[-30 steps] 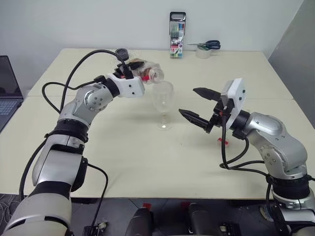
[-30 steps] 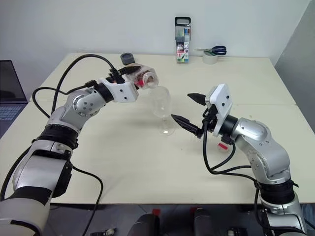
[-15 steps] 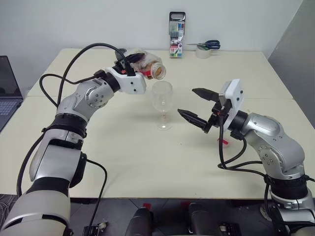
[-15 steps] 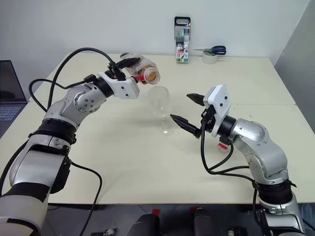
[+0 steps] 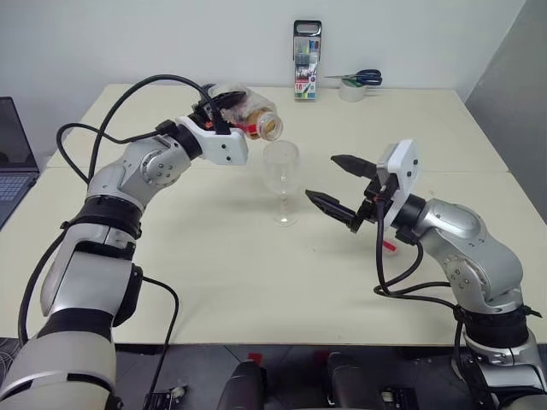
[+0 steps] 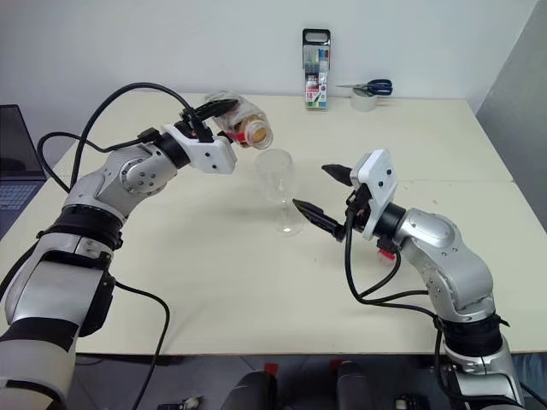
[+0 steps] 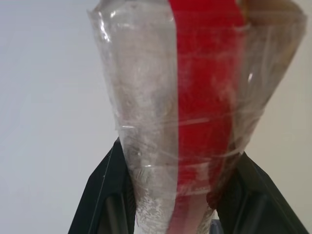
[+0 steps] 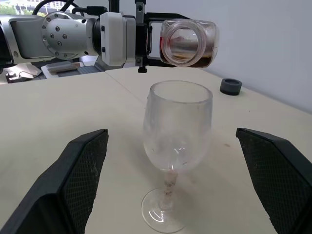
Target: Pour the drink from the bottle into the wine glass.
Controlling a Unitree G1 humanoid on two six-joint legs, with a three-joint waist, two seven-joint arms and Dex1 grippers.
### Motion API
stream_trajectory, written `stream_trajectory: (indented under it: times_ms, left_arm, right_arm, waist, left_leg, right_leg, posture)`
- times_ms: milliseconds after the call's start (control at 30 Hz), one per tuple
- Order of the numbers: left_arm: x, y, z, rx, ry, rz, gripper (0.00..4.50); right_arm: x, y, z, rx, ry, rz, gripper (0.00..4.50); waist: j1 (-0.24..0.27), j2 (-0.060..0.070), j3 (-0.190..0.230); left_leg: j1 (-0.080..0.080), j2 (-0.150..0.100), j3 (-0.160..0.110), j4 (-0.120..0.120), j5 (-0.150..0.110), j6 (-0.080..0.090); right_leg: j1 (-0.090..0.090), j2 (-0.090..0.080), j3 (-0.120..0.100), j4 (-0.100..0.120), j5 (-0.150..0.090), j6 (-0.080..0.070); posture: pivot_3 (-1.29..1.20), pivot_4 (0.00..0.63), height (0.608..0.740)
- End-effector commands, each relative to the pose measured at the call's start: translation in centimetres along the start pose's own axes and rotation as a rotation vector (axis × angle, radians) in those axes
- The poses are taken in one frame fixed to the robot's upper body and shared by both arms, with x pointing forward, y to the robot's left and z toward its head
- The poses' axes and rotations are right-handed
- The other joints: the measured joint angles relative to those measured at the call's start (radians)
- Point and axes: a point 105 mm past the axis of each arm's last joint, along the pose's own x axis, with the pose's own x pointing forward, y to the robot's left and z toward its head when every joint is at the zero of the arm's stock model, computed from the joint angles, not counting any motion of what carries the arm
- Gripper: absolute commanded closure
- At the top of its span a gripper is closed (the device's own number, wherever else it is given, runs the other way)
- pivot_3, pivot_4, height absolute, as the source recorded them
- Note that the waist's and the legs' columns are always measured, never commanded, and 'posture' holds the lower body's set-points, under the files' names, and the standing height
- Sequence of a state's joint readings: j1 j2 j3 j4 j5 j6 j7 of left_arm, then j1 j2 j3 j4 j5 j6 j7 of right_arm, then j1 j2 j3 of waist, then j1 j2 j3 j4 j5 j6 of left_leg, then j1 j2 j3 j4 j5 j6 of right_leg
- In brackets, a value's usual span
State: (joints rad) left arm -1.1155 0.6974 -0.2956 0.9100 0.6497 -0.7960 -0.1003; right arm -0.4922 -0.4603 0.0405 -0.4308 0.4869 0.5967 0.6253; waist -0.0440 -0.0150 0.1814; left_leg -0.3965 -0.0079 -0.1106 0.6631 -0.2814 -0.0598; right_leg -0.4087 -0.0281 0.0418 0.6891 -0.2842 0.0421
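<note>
My left gripper is shut on the bottle, a clear plastic one with a red label strip. The bottle lies almost level with its open mouth facing the wine glass, just above and to the left of the rim. A little reddish-brown drink rests along the bottle's lower side. The glass stands upright on the table, and its bowl looks cloudy. Right of the glass, my right gripper is open, with its fingers pointing at the glass and clear of it.
A marker case stands at the table's far edge, with scissors on a tape roll beside it. A black ring lies behind the glass. A laptop sits far left. A small red thing lies under my right forearm.
The left hand has risen slightly and tipped the bottle further towards pouring, so its base is higher and the drink has run towards the mouth. The right gripper has stayed in place.
</note>
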Motion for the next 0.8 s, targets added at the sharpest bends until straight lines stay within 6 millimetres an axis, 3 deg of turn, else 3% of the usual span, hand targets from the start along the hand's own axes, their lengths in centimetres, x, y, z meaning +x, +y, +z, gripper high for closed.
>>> stream_trajectory:
  times_ms: [33,433,800]
  left_arm:
    - [0.1,3.3,0.5,0.062,-0.029,0.081,2.82]
    - [-0.2,3.0,0.1,0.100,-0.023,0.070,2.82]
    - [-0.2,2.9,-0.3,0.123,-0.010,0.070,2.82]
  right_arm:
    - [-0.1,0.0,1.1,-0.029,-0.038,0.017,0.00]
    - [0.6,0.6,1.4,-0.025,-0.054,0.038,0.00]
    - [1.5,2.6,1.0,0.008,-0.075,0.045,0.00]
  waist:
    - [-0.001,0.000,0.000]
    - [-0.003,0.000,0.000]
    - [-0.005,0.000,0.000]
  left_leg:
    - [0.000,0.000,0.000,0.000,0.000,0.000]
    - [0.000,0.000,0.000,0.000,0.000,0.000]
    - [0.000,0.000,0.000,0.000,0.000,0.000]
  right_leg:
    - [0.000,0.000,0.000,0.000,0.000,0.000]
    - [0.000,0.000,0.000,0.001,0.000,0.000]
    - [-0.001,0.000,0.000,0.002,0.000,0.000]
  posture:
    - [0.00,0.150,0.740]
    - [0.00,0.150,0.740]
    - [0.00,0.150,0.740]
